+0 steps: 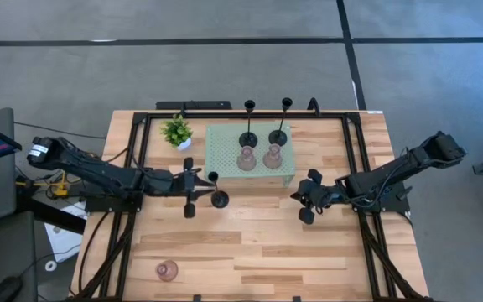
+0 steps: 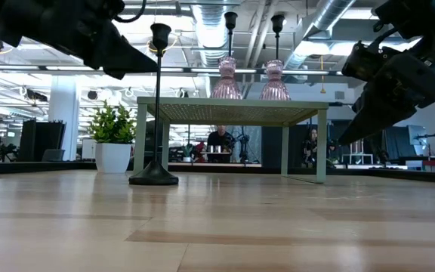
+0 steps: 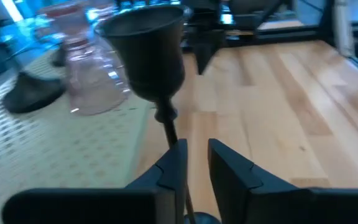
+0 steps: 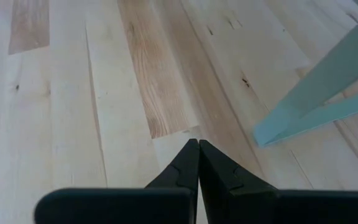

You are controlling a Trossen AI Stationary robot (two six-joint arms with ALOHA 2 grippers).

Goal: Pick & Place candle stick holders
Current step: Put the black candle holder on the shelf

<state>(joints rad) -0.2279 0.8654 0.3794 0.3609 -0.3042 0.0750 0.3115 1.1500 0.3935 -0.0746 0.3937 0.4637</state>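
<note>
A black candle stick holder (image 1: 218,198) stands upright with its round base (image 2: 154,179) on the table, in front of the mint-green stand (image 1: 225,155), near its front left corner. My left gripper (image 1: 206,191) is open, with the holder's thin stem (image 3: 166,127) between its fingers below the top cup (image 3: 148,50). Two black holders (image 1: 247,138) and two pink glass ones (image 1: 246,159) stand on the stand's top. A third pink one (image 1: 167,270) stands on the table near the front left. My right gripper (image 1: 295,195) is shut and empty, right of the stand. My left gripper (image 3: 194,146) comes level from the table's left, with the stem's upper part between its open fingers. The stem runs close beside one finger (image 3: 174,163). I cannot tell whether it touches.
A small green potted plant (image 1: 177,132) stands at the stand's far left corner. The stand's leg (image 4: 316,93) is just ahead of my right gripper (image 4: 197,144). A black frame (image 1: 141,126) runs along the table's edges. Bare wood lies toward the near edge.
</note>
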